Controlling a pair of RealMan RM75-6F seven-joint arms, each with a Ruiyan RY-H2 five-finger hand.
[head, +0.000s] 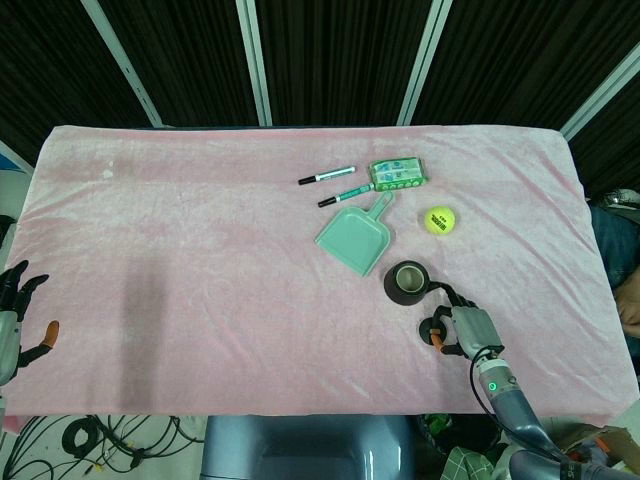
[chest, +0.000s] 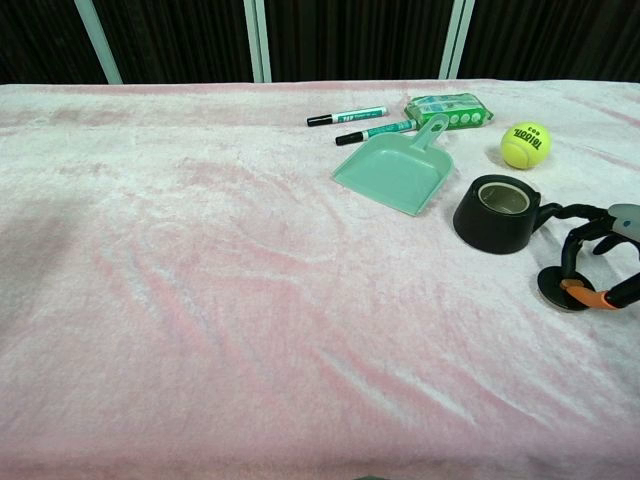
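Head view: R hand (head: 463, 330) at near-right table edge, beside black teapot.
Fingers curled down on small dark disc (chest: 560, 287), fingertips touching teapot. L hand (head: 12, 320) off left edge, fingers spread, holding nothing.

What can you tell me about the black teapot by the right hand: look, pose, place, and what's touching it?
The black teapot is a matte black, lidless pot with a spout and a pale inside, standing on the pink cloth with its opening facing up. It sits just in front of the green dustpan and nearer than the tennis ball, apart from both. The right hand is beside it; one dark fingertip reaches its side and seems to touch it. A small black disc lies close by, under that hand.
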